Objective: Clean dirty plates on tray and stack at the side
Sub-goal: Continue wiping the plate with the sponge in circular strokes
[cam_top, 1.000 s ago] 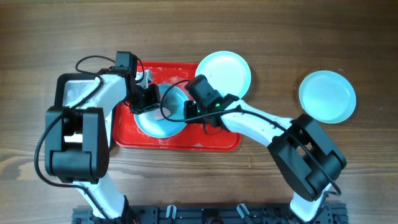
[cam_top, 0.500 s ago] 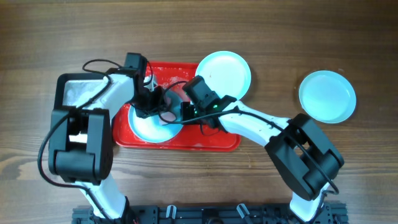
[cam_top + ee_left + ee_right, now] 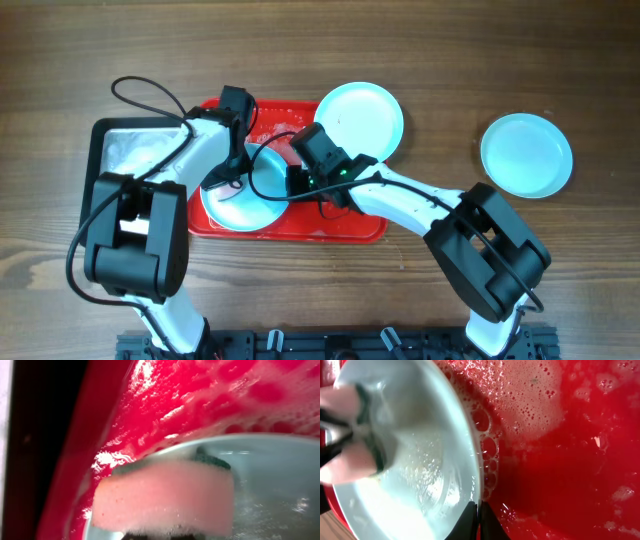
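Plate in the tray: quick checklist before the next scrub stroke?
1. Right gripper on the plate rim: ok, fingers closed on it.
2. Sponge in left gripper: ok.
3. Sponge touching plate: ok.
4. Plate inside the tray: ok.
5. Smears gone: cannot tell, suds cover the plate.

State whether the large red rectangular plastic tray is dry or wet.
Wet: white soap foam and bubbles lie across the tray in both wrist views.
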Controlling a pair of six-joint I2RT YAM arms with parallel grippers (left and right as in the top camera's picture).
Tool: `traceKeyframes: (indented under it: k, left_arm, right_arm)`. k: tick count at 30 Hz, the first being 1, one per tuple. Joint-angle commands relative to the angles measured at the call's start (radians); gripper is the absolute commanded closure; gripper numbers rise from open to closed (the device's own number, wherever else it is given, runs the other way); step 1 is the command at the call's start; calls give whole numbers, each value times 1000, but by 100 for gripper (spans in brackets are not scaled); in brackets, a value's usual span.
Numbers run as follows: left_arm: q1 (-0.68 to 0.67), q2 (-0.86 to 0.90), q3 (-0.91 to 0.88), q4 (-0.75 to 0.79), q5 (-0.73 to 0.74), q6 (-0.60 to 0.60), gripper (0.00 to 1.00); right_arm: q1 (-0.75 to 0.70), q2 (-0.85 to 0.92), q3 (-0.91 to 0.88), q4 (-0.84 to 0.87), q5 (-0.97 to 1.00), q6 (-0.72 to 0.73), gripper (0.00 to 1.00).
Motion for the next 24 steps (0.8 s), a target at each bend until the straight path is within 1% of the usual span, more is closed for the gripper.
traceKeyframes:
  k: [1, 3, 5, 8, 10, 13, 14, 17, 21, 23, 24]
  left_arm:
    - [21, 98, -80, -126, 133, 93, 96]
    - [22, 98, -80, -157, 240, 148, 96]
    - [22, 98, -80, -183, 369, 238, 96]
    - [23, 98, -80, -186, 484, 312, 96]
    - [24, 98, -80, -152, 558, 346, 96]
    - [24, 98, -80, -47, 631, 345, 96]
    - [24, 98, -80, -16, 647, 343, 96]
    - [24, 98, -80, 124, 661, 277, 96]
    - [24, 98, -80, 302, 660, 163, 96]
    - [26, 98, -80, 413, 660, 83, 96]
    - [28, 98, -80, 439, 655, 60, 96]
  right_arm:
    - [-8, 28, -10, -28, 18, -22, 96]
    - [-8, 28, -10, -29, 17, -23, 96]
    - [-8, 28, -10, -29, 17, -23, 96]
    - [-8, 28, -10, -29, 17, -23, 96]
    - [-8, 28, -10, -29, 13, -23, 96]
    - [-8, 28, -10, -31, 13, -23, 96]
    - [-8, 28, -10, -32, 13, -23, 96]
    - [-8, 28, -10, -32, 13, -23, 96]
    - [-8, 28, -10, -36, 13, -23, 96]
    - [-8, 28, -10, -37, 13, -23, 96]
    - [-8, 29, -10, -37, 13, -23, 96]
